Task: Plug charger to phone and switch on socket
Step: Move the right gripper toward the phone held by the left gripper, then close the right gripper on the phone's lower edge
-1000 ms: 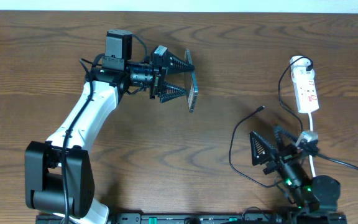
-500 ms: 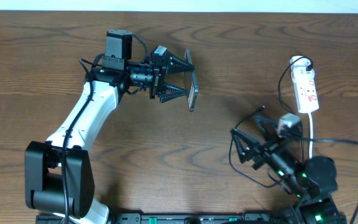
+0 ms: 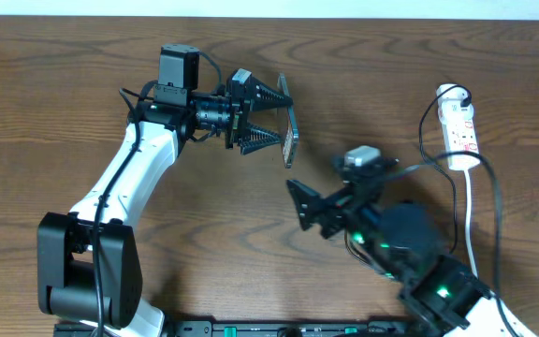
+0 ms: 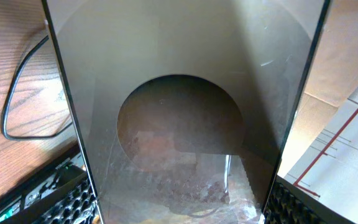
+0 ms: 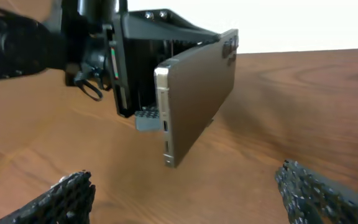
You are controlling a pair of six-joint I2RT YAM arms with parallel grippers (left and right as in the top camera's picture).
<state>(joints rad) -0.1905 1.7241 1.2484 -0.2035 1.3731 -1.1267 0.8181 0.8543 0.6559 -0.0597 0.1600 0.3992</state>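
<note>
Left hand (image 3: 284, 119) pinches phone (image 3: 291, 142); only right wrist shows its pale back.

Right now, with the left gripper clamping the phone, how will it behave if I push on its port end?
Probably stiff: the phone looks a thin rigid slab, so it should not flex. Its smooth faces may let it slip or pivot in the left gripper, which alone holds it on edge. Push gently.

table (image 3: 45, 112): dark brown wood grain | wall (image 5: 303, 25): plain white | light: even
</note>
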